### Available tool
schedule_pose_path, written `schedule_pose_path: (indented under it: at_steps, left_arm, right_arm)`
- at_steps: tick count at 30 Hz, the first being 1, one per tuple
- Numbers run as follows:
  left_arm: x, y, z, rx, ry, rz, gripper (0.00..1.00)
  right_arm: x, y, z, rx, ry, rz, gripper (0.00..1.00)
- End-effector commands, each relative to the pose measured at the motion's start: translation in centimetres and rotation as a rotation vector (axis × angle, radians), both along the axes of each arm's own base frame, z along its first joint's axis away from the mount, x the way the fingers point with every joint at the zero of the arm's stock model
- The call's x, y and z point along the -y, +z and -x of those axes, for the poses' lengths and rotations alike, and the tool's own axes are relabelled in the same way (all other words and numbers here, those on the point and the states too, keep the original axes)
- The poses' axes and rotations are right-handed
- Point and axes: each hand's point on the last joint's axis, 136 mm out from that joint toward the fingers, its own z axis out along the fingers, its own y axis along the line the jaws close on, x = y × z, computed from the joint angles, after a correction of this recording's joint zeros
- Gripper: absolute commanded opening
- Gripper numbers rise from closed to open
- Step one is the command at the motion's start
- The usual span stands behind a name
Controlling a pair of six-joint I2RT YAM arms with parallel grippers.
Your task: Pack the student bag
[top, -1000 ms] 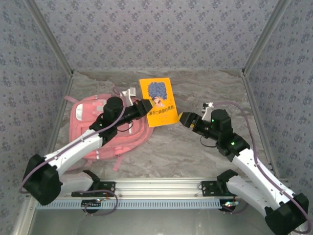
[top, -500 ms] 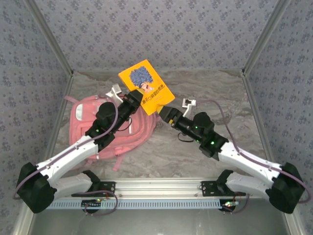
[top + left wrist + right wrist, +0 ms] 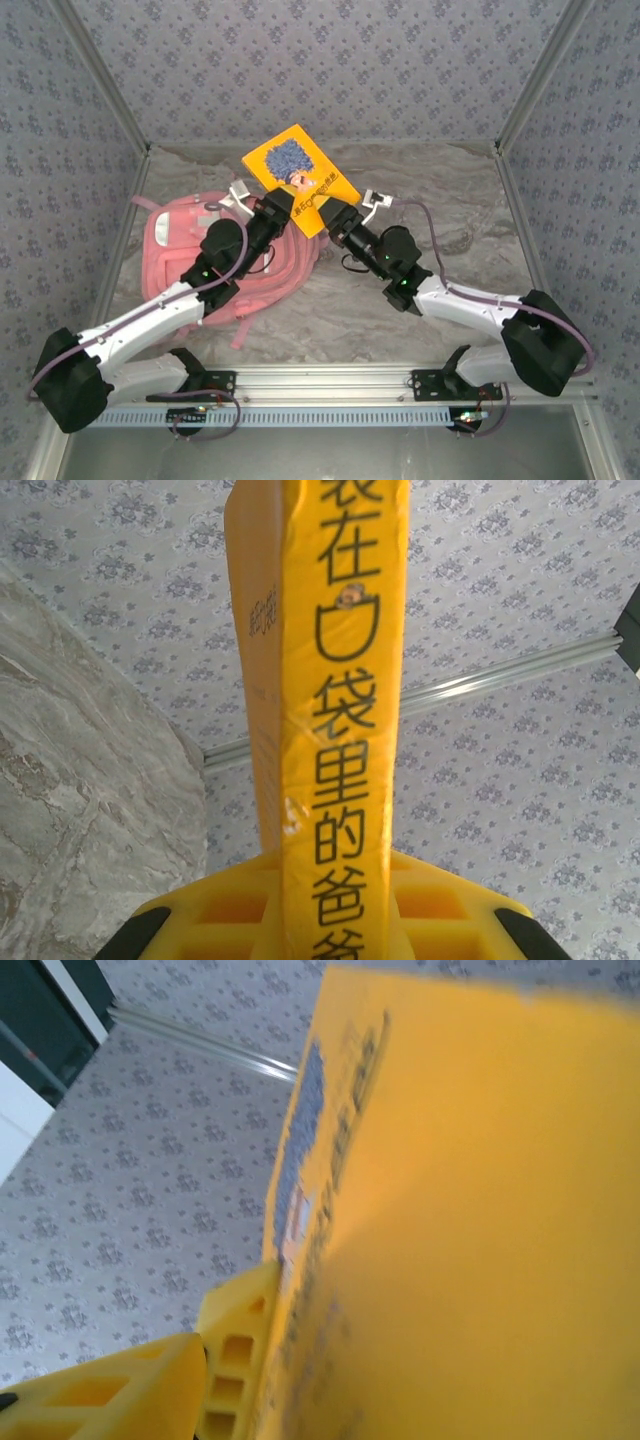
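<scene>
The student bag [image 3: 172,238], a large pink backpack, lies flat on the table's left side. A yellow book [image 3: 298,172] with a blue-haired figure on its cover is held up off the table beside the bag's right edge. My left gripper [image 3: 285,208] is shut on the book's lower end. In the left wrist view its spine [image 3: 340,730] stands upright between the yellow jaws [image 3: 335,905]. My right gripper [image 3: 338,214] is at the book's lower right corner. In the right wrist view the cover [image 3: 480,1210] lies against one yellow finger [image 3: 232,1355], and the other finger is hidden behind it.
The marble table [image 3: 450,210] is bare on the right. Patterned walls close in the back and both sides. A metal rail [image 3: 320,380] runs along the near edge, between the arm bases.
The left gripper has lifted the book off the table and tilted it back toward the bag. The right arm has swung left across the table up to the book's corner.
</scene>
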Motion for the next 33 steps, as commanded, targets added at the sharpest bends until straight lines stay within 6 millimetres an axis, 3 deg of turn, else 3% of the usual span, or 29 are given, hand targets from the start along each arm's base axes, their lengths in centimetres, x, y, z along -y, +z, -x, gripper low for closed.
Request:
schedule_pose_path:
  at_steps: [1,4,14,17,19,21,24,27,33]
  left_arm:
    - [-1.9,4.5,1.0,0.114,0.046,0.123,0.00]
    - [-1.9,4.3,1.1,0.109,0.050,0.116,0.00]
    - [-2.2,3.9,1.2,0.103,0.064,0.100,0.00]
    - [-2.3,3.4,1.3,0.097,0.072,0.038,0.03]
    - [-2.4,2.5,1.3,0.071,0.078,-0.039,0.20]
    - [-2.8,1.8,1.6,0.059,0.080,-0.146,0.48]
    - [-3.7,0.2,2.1,0.041,0.094,-0.317,0.60]
    - [-6.1,-2.7,2.1,-0.056,0.154,-0.479,0.68]
    - [-10.3,-9.4,1.0,-0.290,0.121,-0.719,0.60]
  right_arm:
    - [1.8,4.4,-0.5,0.080,-0.069,-0.115,0.59]
    - [2.1,4.4,-1.1,0.074,-0.095,-0.107,0.51]
    - [2.2,4.5,-2.3,0.044,-0.140,-0.085,0.00]
    - [2.8,4.4,-2.3,0.047,-0.159,-0.061,0.00]
    - [3.3,4.0,-2.2,0.047,-0.161,-0.037,0.00]
    - [4.5,3.1,-2.1,0.032,-0.176,0.007,0.00]
    - [7.4,0.5,-1.9,-0.022,-0.242,0.115,0.00]
    - [10.4,-2.4,-1.4,-0.094,-0.302,0.226,0.00]
    - [15.3,-6.6,0.2,-0.191,-0.339,0.325,0.00]
